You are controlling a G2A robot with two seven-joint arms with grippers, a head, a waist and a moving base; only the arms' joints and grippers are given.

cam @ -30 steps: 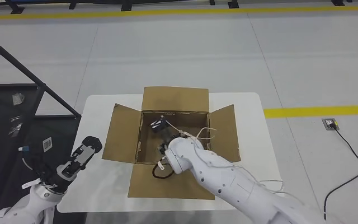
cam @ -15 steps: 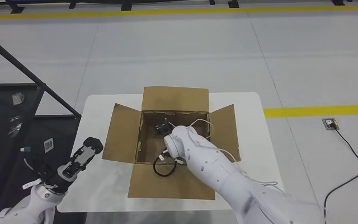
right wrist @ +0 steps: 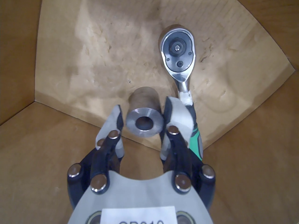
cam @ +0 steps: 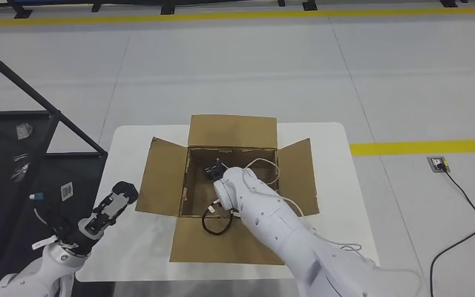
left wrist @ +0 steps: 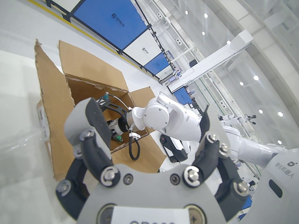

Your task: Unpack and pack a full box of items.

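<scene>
Down inside the box, right gripper (right wrist: 142,111) first: its fingers (right wrist: 179,115) stand apart, one on each side of a short metal cylinder (right wrist: 144,123). One pad looks pressed to the cylinder's side. On the other side I see a thin strip of cardboard between pad and metal, so I log it as straddling, not clamped. The cylinder has a hole through its middle. Its open end is turned up toward the wrist camera and its other end is down on the box floor, close to one wall.

Just beside the cylinder a ratchet wrench (right wrist: 178,54) lies flat on the floor. Its chrome head points away from the gripper. The green and black handle runs back past one finger and is partly hidden by it. I cannot tell if wrench and cylinder touch.

The box (cam: 231,131) is brown cardboard with all four flaps folded out. It sits mid-table, close to the far edge of the white table (cam: 334,145). From the top view the right arm dips in over the near flap. A black cable loop (cam: 214,226) hangs off its wrist at the near side of the opening.

The left gripper (cam: 119,197) sits outside the box, over the left edge of the table toward the near left corner. It is near the box's left flap and not touching it. On its own wrist view that gripper's fingers (left wrist: 95,117) are spread wide and point toward the box.
</scene>
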